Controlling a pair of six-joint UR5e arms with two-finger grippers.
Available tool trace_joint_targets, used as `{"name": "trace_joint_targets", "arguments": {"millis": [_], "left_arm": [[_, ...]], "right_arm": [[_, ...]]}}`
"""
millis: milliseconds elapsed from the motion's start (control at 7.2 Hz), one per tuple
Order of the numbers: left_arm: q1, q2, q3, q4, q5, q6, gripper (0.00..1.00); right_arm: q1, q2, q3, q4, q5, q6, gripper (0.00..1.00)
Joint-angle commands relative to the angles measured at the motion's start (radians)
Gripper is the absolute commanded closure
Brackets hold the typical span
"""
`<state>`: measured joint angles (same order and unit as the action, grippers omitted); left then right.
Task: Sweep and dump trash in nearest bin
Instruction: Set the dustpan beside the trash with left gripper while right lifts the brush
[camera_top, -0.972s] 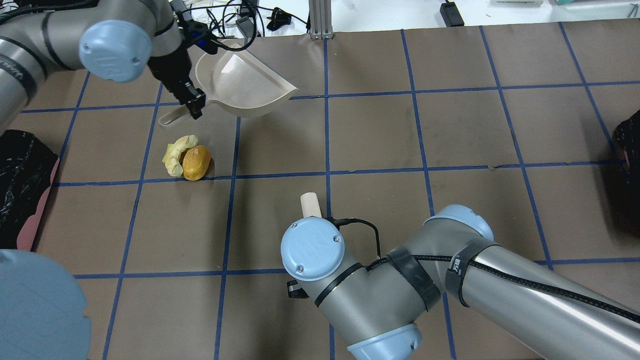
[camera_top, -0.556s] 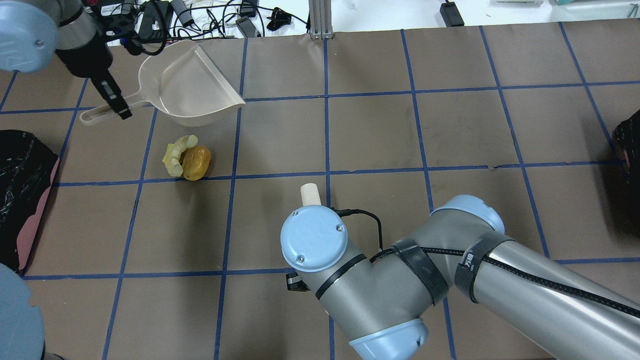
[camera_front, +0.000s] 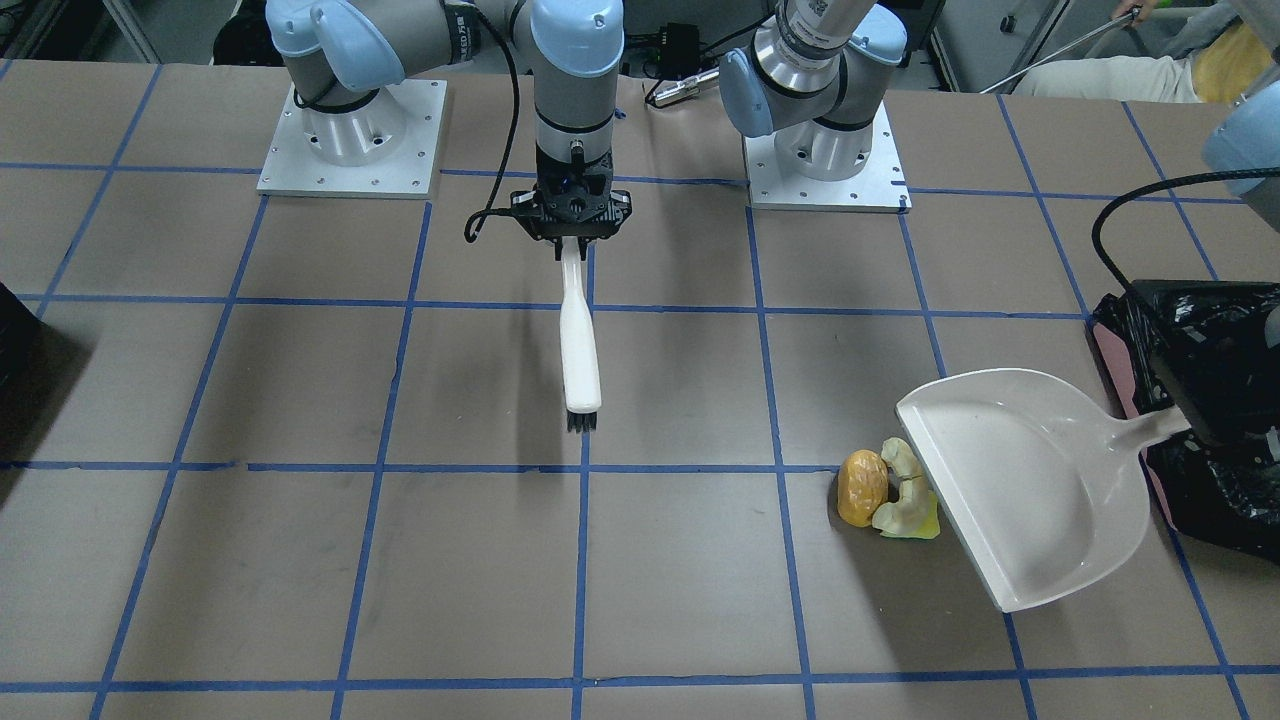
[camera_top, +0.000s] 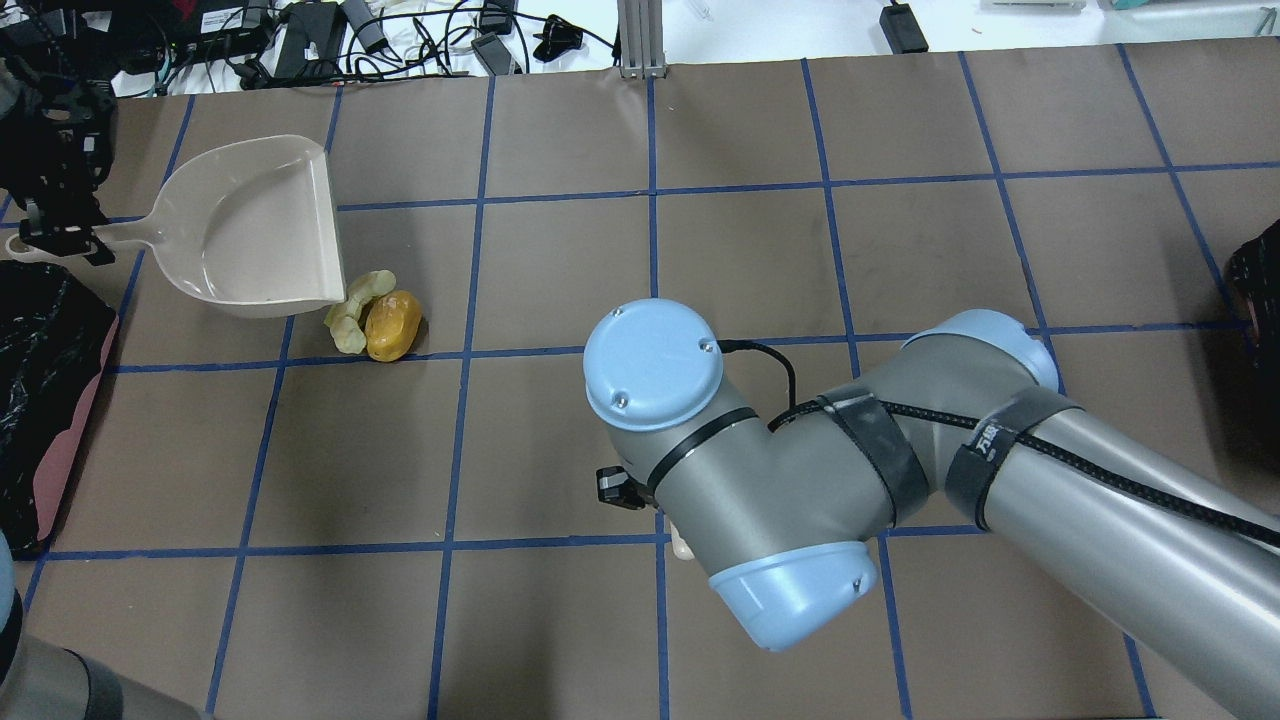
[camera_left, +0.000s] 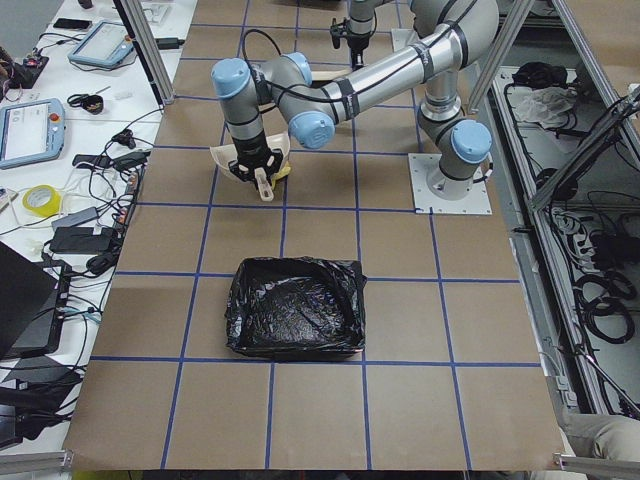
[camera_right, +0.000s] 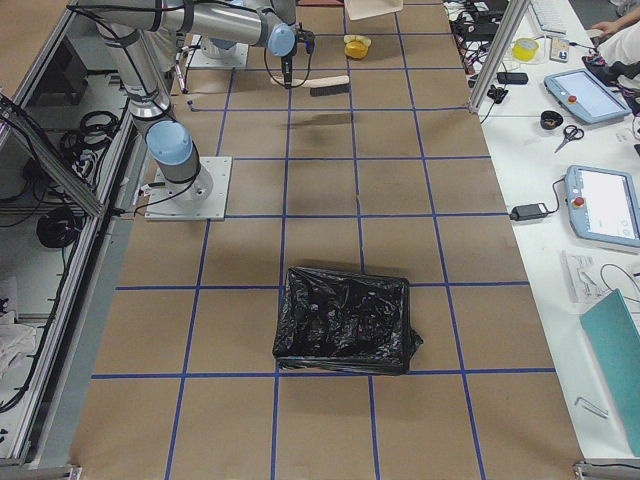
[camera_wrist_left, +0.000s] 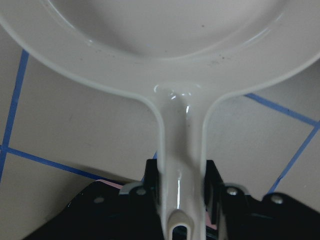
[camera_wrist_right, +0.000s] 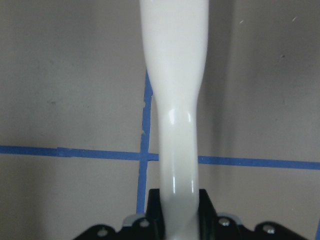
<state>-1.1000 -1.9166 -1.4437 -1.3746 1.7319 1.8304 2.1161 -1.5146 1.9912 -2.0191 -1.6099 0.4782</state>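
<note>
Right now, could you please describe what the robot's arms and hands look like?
The right arm and left arm are silver-grey tubes with pale blue joint caps and strapped-on black cables. The left hand and right hand are black, two-fingered.

Overhead and front-facing cameras look down on the table (camera_top: 740, 130) from opposite sides, sharing the dustpan (camera_top: 255, 235); end cameras look lengthwise; wrist cameras view close-up.

Blue-taped table (camera_top: 750, 270); cable clutter (camera_top: 330, 40) at far edge; tape roll (camera_left: 30, 210).
</note>
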Motion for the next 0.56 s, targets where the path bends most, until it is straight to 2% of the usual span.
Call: {"name": "trace_joint_targets", "arguments": {"millis": [0,278,417], "left_arm": [[0.043,-0.060,-0.009,0.095,0.034,0.240,1.00],[0.063,-0.116,-0.012,0.153,0.035,0.277,1.00],[0.063,-0.140,-0.020,0.181,0.064,0.221,1.00]], "right_arm": [[-0.066,0.002,-0.061,0.019,-0.002,-0.042,0.98],[-0.149,0.010,-0.112,0.028,0.013,-0.052,1.00],[-0.168,0.034,-0.135,0.031,0.031,-0.082,1.00]]}}
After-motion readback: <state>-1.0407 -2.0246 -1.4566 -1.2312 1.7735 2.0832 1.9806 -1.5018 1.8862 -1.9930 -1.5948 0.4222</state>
